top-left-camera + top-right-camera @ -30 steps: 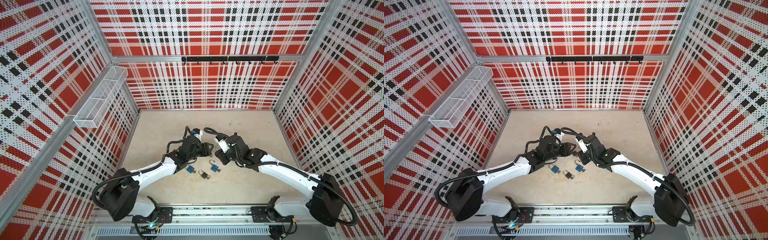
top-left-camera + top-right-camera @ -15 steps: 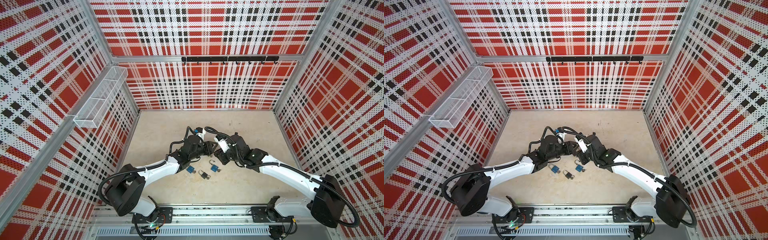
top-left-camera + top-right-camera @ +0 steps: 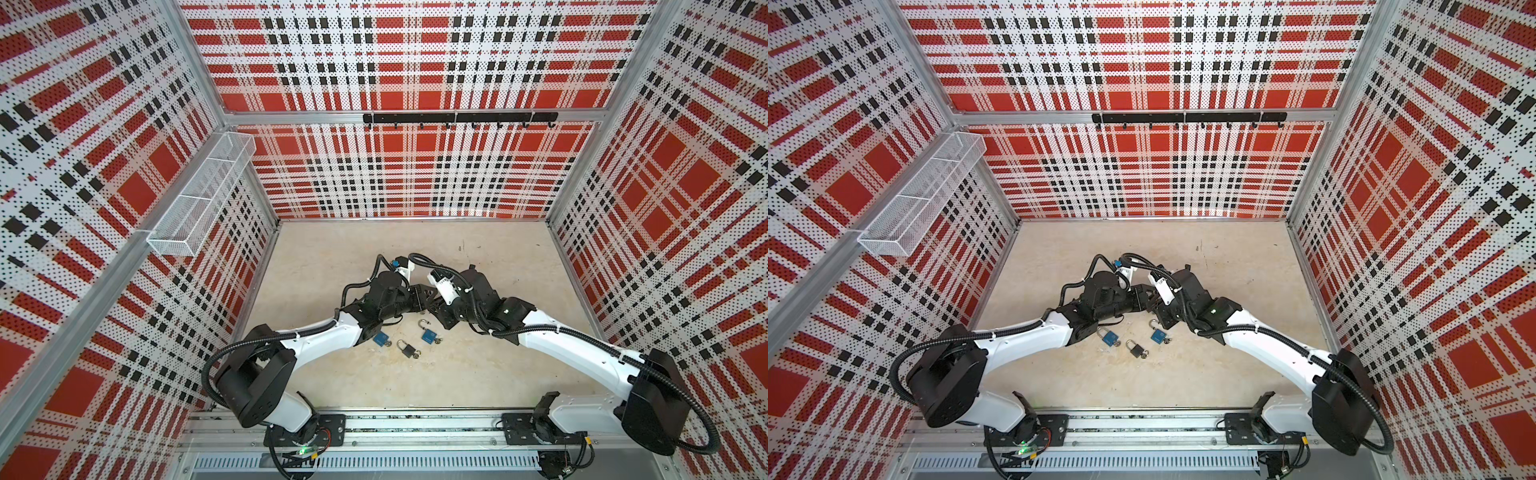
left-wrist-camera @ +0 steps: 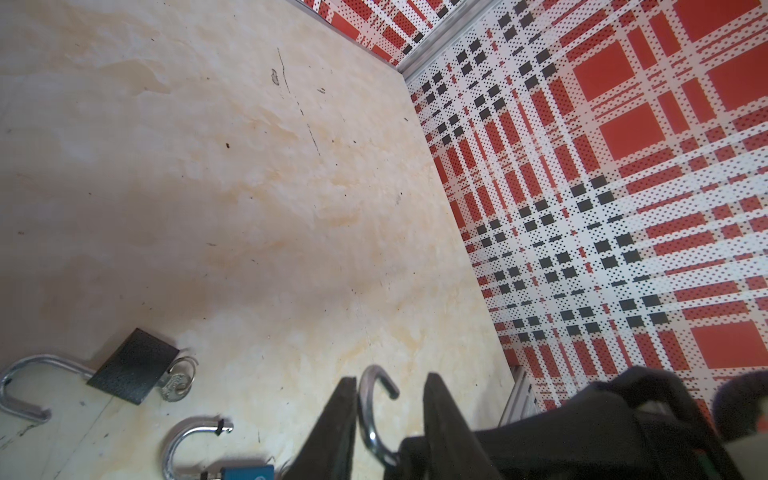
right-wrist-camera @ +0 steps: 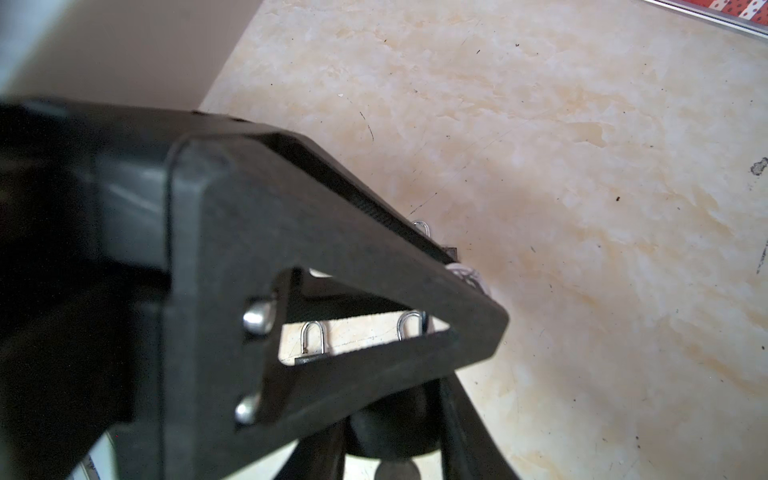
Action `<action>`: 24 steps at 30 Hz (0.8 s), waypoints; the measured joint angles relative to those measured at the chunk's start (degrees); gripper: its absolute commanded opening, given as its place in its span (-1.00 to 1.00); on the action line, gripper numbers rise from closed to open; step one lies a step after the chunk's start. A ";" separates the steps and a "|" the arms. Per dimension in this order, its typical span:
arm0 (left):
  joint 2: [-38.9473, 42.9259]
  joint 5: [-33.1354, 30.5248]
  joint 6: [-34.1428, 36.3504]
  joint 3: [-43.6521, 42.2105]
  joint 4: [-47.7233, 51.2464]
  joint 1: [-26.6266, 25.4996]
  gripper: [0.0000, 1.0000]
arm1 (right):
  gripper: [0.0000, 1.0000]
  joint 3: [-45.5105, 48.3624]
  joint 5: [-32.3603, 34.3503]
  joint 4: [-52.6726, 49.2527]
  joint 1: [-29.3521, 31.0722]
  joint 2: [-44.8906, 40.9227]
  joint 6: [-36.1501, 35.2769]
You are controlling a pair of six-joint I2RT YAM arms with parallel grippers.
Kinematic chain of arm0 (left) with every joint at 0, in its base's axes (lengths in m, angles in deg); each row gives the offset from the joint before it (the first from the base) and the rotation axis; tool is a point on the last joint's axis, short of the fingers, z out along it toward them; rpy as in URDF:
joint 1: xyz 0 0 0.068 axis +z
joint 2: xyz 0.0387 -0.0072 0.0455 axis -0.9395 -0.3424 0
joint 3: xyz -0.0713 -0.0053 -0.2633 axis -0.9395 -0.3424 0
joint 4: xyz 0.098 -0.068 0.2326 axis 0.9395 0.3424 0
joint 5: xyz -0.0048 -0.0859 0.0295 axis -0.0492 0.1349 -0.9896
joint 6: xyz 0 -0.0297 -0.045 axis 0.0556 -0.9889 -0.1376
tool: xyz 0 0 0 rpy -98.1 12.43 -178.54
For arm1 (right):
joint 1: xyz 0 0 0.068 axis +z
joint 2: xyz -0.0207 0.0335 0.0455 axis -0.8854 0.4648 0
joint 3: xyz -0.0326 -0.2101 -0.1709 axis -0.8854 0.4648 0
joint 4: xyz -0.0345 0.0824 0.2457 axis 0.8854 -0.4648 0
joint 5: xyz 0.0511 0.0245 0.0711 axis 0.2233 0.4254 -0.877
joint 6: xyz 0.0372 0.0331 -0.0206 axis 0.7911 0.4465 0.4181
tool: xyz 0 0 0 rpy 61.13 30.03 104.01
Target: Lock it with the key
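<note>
A white wire basket [image 3: 199,195] is fixed to the side wall, far left of and beyond the black padlock [image 3: 409,350], which lies on the beige desk [image 3: 332,257] and is taken as the reference. The left arm [image 3: 316,338] is stretched over the desk from the left of the black padlock, and a blue padlock [image 3: 380,338] with a key in it is seen just left of it. The left jaws are held just beyond the black padlock, above the desk; in the left wrist view they are partly open, and the steel shackle of a fourth padlock [image 4: 365,415] is set between the fingers [image 4: 336,428], against one finger and apart from the other. A key [image 3: 417,354] is seated in the black padlock's base. Just right of the black padlock a second blue padlock [image 3: 428,336] is laid with its shackle swung open and its own key inserted. The right jaws, met tip to tip with the left ones beyond the black padlock, are closed narrowly on the fourth padlock, whose body is mostly hidden; a blurred silver key ring [image 5: 467,276] is seen at their tip. The right arm [image 3: 573,340] is extended from the right of the black padlock.
</note>
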 measured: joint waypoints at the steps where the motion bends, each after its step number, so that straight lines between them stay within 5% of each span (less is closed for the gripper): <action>1: 0.00 0.04 0.02 0.00 0.00 0.00 -0.47 | -0.78 0.00 0.00 0.00 0.02 0.00 0.02; 11: -1.01 0.22 -0.22 0.00 -0.76 0.00 -0.68 | -0.80 0.00 0.00 -0.31 0.15 -0.44 0.00; 15: -1.16 1.01 -1.05 0.04 -2.64 -0.15 -1.00 | -0.80 0.02 0.48 -0.90 0.22 -0.63 0.31; 20: -1.51 1.33 -1.40 0.04 -3.67 -0.17 -1.00 | -0.77 0.02 0.94 -0.98 0.24 -0.92 0.72; 22: -1.68 1.49 -1.53 0.04 -4.11 -0.17 -1.00 | -0.61 0.02 1.11 -1.01 0.24 -1.05 1.09; 24: -1.70 1.53 -1.73 0.02 -4.72 -0.17 -1.00 | -0.25 0.02 1.31 -0.98 0.22 -1.31 1.36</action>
